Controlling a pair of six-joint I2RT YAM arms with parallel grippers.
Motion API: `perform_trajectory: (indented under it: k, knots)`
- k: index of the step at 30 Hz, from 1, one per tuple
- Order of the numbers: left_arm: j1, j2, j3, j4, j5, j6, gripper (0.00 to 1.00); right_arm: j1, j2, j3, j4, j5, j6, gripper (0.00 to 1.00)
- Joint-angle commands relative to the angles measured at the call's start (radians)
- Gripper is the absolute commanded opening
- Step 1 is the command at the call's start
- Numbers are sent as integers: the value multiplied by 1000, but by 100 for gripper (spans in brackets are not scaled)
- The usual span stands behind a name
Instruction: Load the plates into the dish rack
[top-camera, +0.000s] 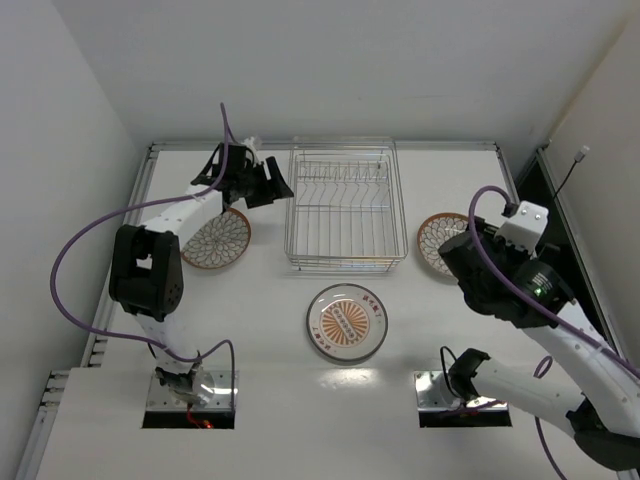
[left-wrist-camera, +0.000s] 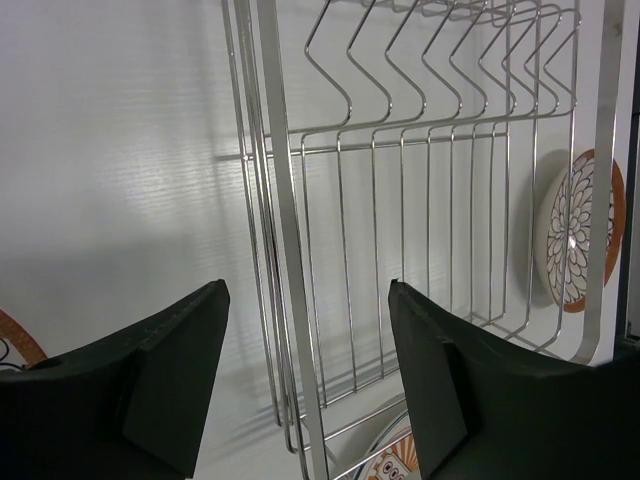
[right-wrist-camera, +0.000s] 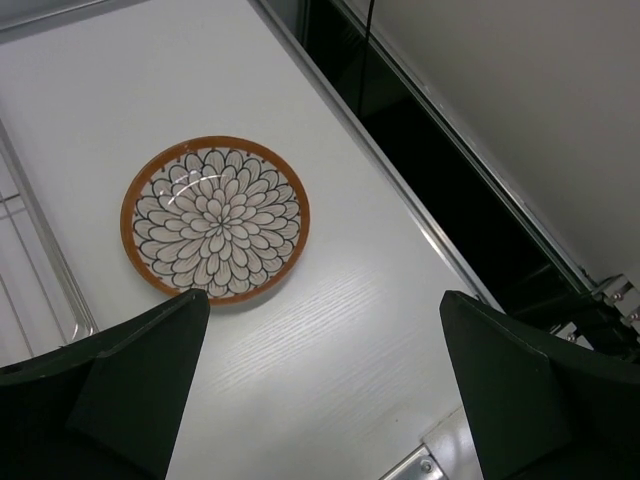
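The silver wire dish rack (top-camera: 291, 205) stands at the table's middle back with nothing in it. A lattice-petal plate (top-camera: 217, 240) lies flat to its left, and another (top-camera: 436, 240) to its right, partly under my right arm. The white-rimmed sunburst plate (top-camera: 347, 322) lies in front of the rack. My left gripper (top-camera: 262, 186) is open and empty at the rack's left rear corner. In the left wrist view the gripper (left-wrist-camera: 305, 385) has the rack's side wires (left-wrist-camera: 288, 250) showing between its fingers. My right gripper (right-wrist-camera: 325, 390) is open and empty, held high above the table.
A raised metal rail (top-camera: 520, 185) and a dark gap (right-wrist-camera: 440, 170) run along the table's right edge, close to the right plate. White walls enclose the table. The rack's right edge (right-wrist-camera: 40, 260) shows left of the right plate.
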Motion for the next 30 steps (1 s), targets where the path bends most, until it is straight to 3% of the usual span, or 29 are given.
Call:
perform_trajectory:
  k: [1,8,10,15,16,19,20,23,30]
  knots:
    - [8,-63,-12,25,-6,5,63,8,3,-20,22,10,-61,100]
    - [8,-54,-12,25,-6,5,63,-38,-112,-189,238,-21,-60,100]
    - [8,-54,-12,25,3,5,63,-67,-113,-199,328,-68,-147,100]
    - [8,-43,-12,25,13,-4,63,-199,27,-163,460,-136,-247,100]
    - [8,-43,-12,25,13,-4,63,-282,54,-162,491,-168,-274,100]
    - [8,-34,-12,25,25,-4,63,-461,55,-222,667,-430,-400,100]
    - [8,-34,-12,34,39,-13,63,-604,55,-240,695,-592,-411,100]
    - [8,-34,-12,44,48,-13,63,-833,88,-320,764,-841,-414,100]
    - [8,-25,-12,44,57,-22,63,-1102,183,-467,904,-1254,-365,100]
